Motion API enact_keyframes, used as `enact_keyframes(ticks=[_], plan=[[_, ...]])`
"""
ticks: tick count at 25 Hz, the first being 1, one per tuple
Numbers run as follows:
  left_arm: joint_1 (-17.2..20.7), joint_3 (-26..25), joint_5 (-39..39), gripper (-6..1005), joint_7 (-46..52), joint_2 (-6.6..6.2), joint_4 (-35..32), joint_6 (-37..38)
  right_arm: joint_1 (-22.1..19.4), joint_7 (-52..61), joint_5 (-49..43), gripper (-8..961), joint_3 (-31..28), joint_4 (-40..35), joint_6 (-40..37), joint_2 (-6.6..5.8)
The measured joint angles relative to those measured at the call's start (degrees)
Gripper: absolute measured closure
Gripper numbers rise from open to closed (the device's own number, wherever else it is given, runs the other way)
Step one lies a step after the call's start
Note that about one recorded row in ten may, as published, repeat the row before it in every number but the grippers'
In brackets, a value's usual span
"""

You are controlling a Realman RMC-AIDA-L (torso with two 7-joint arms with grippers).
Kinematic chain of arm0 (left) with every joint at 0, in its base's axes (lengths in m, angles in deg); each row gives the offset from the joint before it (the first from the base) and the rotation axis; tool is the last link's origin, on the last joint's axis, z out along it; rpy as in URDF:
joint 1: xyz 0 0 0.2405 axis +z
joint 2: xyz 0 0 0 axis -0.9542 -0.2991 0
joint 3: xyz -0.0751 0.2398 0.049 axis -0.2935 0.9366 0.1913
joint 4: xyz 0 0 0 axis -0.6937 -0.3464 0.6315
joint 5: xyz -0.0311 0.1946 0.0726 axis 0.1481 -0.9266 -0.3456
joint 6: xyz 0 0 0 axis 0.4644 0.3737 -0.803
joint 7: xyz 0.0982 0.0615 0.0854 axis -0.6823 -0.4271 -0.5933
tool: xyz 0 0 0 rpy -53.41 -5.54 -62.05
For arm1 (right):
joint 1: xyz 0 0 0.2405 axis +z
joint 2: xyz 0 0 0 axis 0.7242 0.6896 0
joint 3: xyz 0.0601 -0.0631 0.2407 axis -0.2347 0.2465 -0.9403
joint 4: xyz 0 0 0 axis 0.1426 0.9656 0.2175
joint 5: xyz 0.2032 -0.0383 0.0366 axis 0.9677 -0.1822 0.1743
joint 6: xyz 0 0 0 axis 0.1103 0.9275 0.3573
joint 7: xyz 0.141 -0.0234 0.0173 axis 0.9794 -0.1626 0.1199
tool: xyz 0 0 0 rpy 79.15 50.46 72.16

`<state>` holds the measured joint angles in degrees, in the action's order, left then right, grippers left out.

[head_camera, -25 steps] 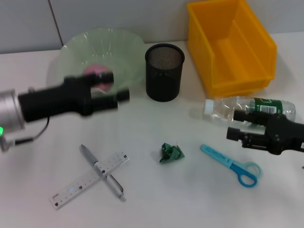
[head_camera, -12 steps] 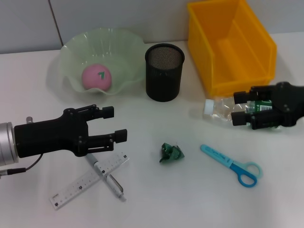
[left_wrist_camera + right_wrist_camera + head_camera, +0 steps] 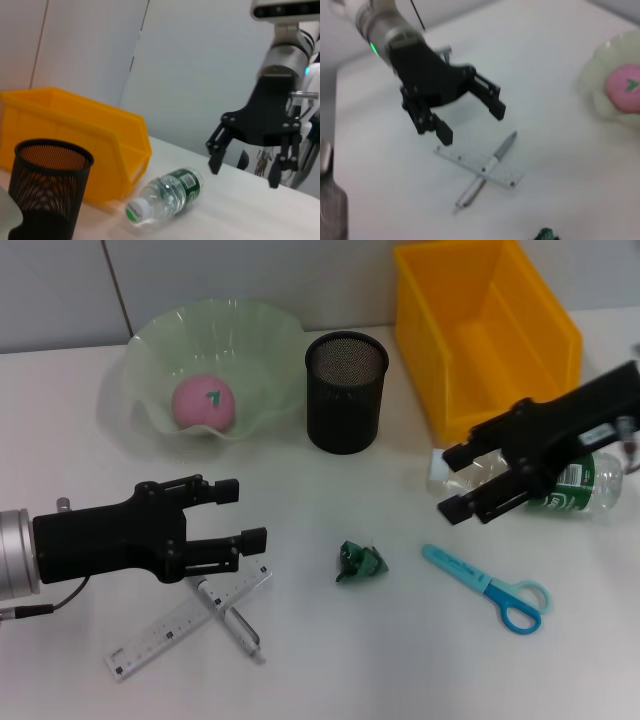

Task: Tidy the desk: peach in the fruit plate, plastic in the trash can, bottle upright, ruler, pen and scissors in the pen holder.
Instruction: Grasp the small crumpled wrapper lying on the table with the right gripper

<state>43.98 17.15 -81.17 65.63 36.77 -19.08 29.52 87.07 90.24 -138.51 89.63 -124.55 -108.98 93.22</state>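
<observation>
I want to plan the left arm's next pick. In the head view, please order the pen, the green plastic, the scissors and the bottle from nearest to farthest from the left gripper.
From the left gripper, open above the table:
1. pen, just beneath it, crossed with the ruler.
2. green plastic, centre of the table.
3. scissors, toward the right.
4. bottle, lying far right, behind the right gripper.

bottle point(image 3: 578, 480) half hidden behind right pincer point(image 3: 455, 480), yellow bin point(image 3: 487, 335) top cropped

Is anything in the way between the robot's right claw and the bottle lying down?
Nothing visible blocks it. The right gripper, jaws open, hovers above the table in front of the clear plastic bottle with the green label, which lies on its side on the white table beside the yellow plastic bin.
</observation>
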Motion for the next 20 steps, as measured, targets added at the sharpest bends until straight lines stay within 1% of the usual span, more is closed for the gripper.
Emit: enact_keyframes(ticks=[1, 2, 3, 6, 7, 8, 11, 12, 14, 16, 17, 20], plan=[[0.00, 0.00, 0.00, 193, 0.00, 0.00, 0.00, 0.00, 1.11, -0.11, -1.66, 162, 0.84, 0.08, 0.63, 0.42], [0.00, 0.00, 0.00, 193, 0.00, 0.00, 0.00, 0.00, 2.59, -0.59, -4.09, 162, 3.07, 0.39, 2.61, 1.13], [-0.03, -0.12, -0.75, 194, 0.03, 0.00, 0.00, 0.00, 2.59, -0.59, -4.09, 162, 3.07, 0.39, 2.61, 1.13], [-0.04, -0.24, -1.14, 194, 0.17, -0.14, -0.02, 0.04, 3.54, -0.91, -5.20, 162, 7.78, 0.72, 6.03, 2.00], [0.06, -0.35, -1.29, 194, 0.27, -0.26, -0.02, 0.05, 3.60, -1.56, -5.24, 162, 10.54, 0.86, 8.37, 2.65], [0.06, -0.35, -1.29, 195, 0.27, -0.26, -0.02, 0.05, 3.60, -1.56, -5.24, 162, 10.54, 0.86, 8.37, 2.65], [0.98, -0.52, -1.20, 195, 0.52, -0.49, -0.03, -0.06, 3.44, -3.42, -5.28, 162, 13.07, 1.80, 11.38, 3.92], [1.19, -0.62, -1.15, 195, 0.57, -0.50, -0.03, -0.10, 3.62, -4.65, -5.38, 161, 14.11, 3.24, 12.75, 4.43], [1.31, -0.65, -1.14, 196, 0.60, -0.51, -0.03, -0.12, 3.75, -5.14, -5.43, 161, 14.84, 4.04, 13.50, 4.63], [1.57, -0.68, -1.05, 196, 0.65, -0.52, -0.03, -0.15, 3.85, -5.95, -5.45, 161, 16.53, 5.25, 15.30, 4.87], [1.69, -0.80, -1.04, 197, 0.65, -0.53, -0.02, -0.15, 3.86, -6.81, -5.46, 161, 18.24, 6.28, 16.99, 5.21], [1.76, -1.01, -1.04, 197, 0.66, -0.53, -0.02, -0.15, 3.85, -7.65, -5.47, 162, 19.45, 7.33, 18.56, 5.55]])
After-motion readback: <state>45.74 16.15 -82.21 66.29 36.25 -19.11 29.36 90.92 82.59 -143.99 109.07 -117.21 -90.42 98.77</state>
